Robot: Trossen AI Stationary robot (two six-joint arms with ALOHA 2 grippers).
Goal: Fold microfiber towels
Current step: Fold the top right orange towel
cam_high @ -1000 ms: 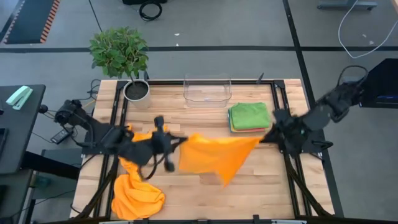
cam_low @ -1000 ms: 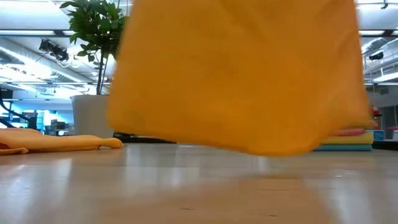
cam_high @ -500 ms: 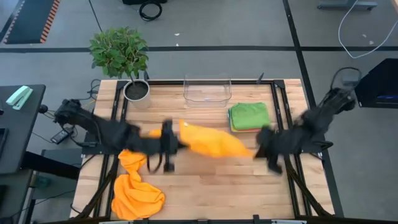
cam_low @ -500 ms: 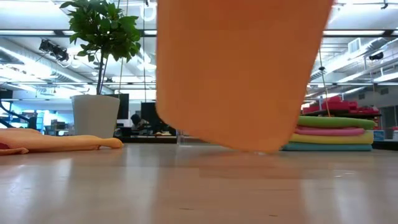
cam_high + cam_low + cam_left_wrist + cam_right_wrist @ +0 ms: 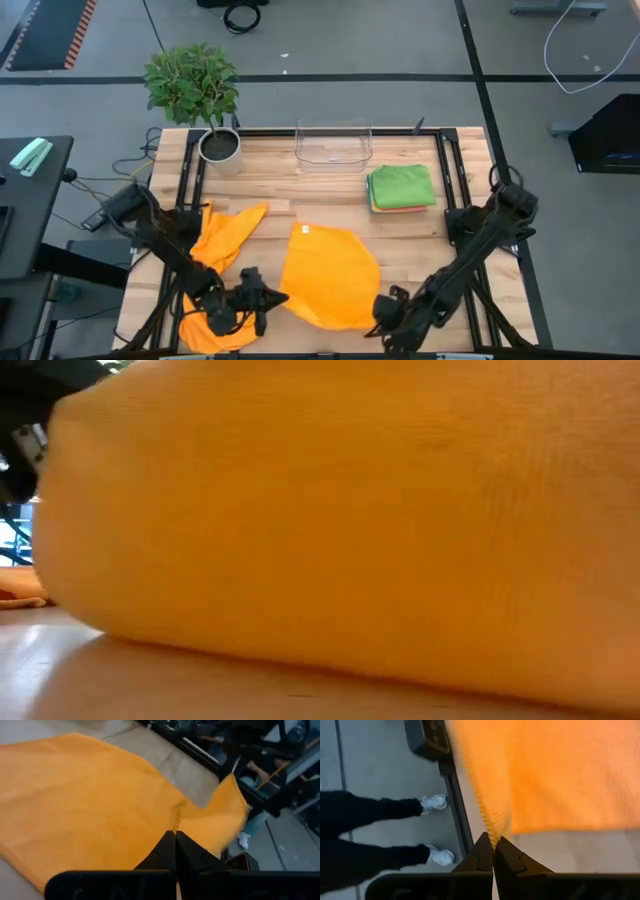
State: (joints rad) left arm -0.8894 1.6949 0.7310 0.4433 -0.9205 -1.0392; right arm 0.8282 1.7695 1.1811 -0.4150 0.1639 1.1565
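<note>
High view shows a few soft bright cloths already folded in a pile far from both tools, while the left tool and right tool each pinch the flat orange cloth between them, and a crumpled orange cloth still waits beside the left tool.

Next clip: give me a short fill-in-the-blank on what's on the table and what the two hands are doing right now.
1. Both hands, left hand and right hand, are shut on the spread ____ towel.
2. The folded stack has a ____ towel on top.
3. The clear bin sits between the stack and the potted ____.
4. A second orange towel lies crumpled beside the ____ hand.

Missing words: orange; green; plant; left
</note>
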